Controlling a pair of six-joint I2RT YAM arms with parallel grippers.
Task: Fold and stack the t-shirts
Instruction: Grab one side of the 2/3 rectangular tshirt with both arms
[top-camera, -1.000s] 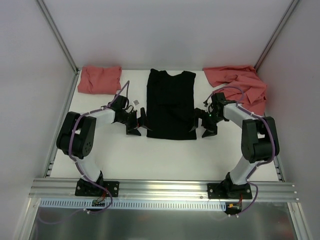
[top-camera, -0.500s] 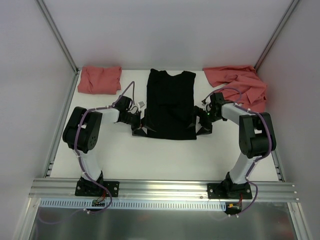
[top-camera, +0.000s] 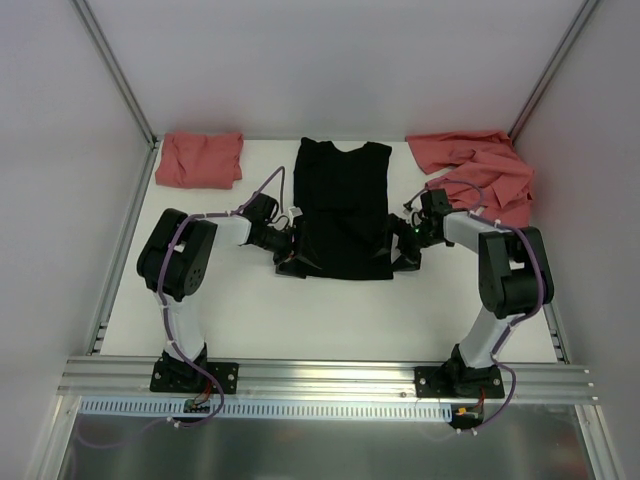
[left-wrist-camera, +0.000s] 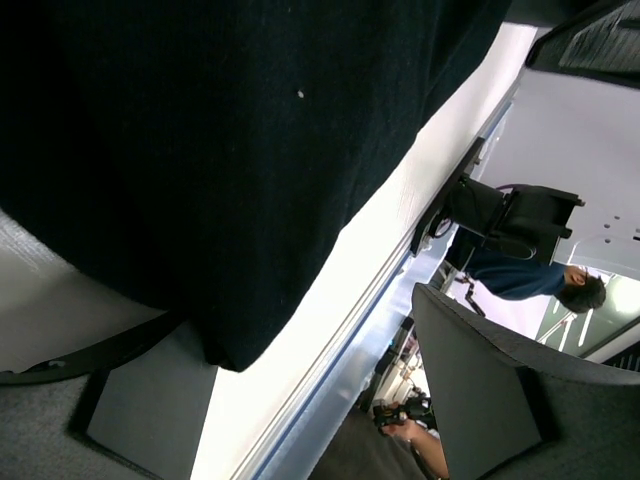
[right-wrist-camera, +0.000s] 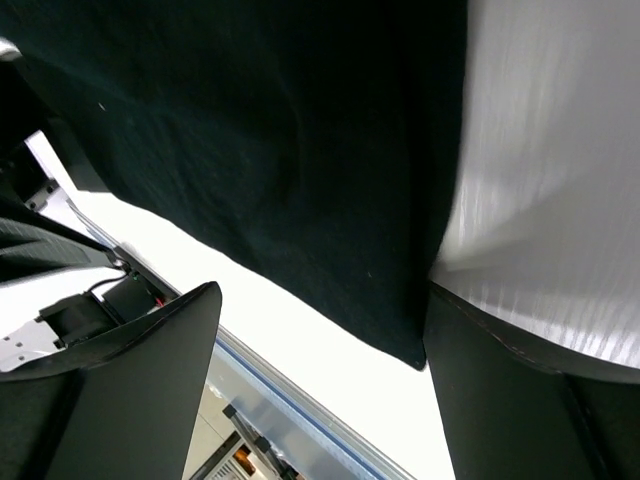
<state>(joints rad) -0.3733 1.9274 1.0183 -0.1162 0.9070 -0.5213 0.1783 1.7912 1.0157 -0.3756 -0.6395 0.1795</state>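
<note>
Table (top-camera: 330, 310): black shirt (top-camera: 340, 205) lies flat mid-table, collar at the far end. Its sides look already folded in, so it's a narrow rectangle.

Folded red shirt (top-camera: 200, 158) is at far left. Crumpled red shirt (top-camera: 478, 165) is at far right, not yet dealt with.

Step in hand, as I read it: taking the black shirt's near hem for the lengthwise fold.

Left gripper (top-camera: 290, 252) is at the near-left corner, right gripper (top-camera: 400, 250) at the near-right corner, both low on the table.

Wrist views: on each side the hem corner lies between the fingers (left-wrist-camera: 480, 390). Fingers are apart on both arms, with no clamp on the cloth yet.

Next I need both to pinch the hem at the same time. Then lift just clear and carry it far toward the collar, arms level, so the fold lands square. After that, my guess is it goes to the far-left stack.
</note>
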